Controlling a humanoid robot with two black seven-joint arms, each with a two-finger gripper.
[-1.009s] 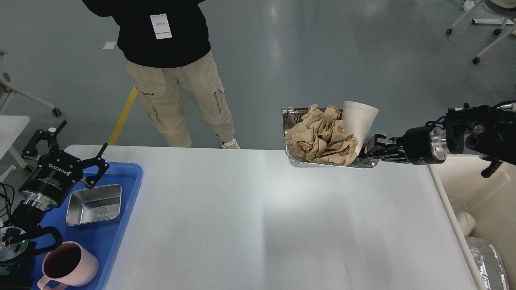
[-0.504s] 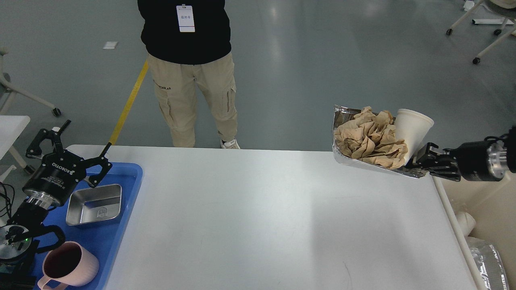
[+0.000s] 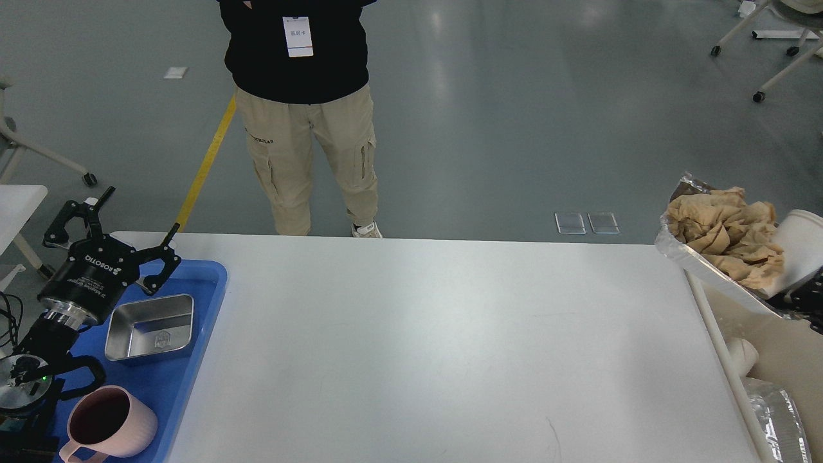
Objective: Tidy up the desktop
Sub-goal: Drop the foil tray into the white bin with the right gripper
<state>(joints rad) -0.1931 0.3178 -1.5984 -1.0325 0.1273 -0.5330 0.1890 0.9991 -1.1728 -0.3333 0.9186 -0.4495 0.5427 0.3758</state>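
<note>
Left gripper [image 3: 119, 222]: 2 fingers spread wide, holding nothing, above the blue tray [image 3: 206, 302], desktop [image 3: 437, 347] stretching away to its right. Right gripper [image 3: 807, 299] mostly cut off at the frame edge, holding a tilted foil tray [image 3: 694, 263] of crumpled paper [image 3: 723, 228].

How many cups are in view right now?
3: a pink mug at the near end of the blue tray, a white paper cup in the foil tray at the right edge, and another in the bin. The bin may hide more.
</note>
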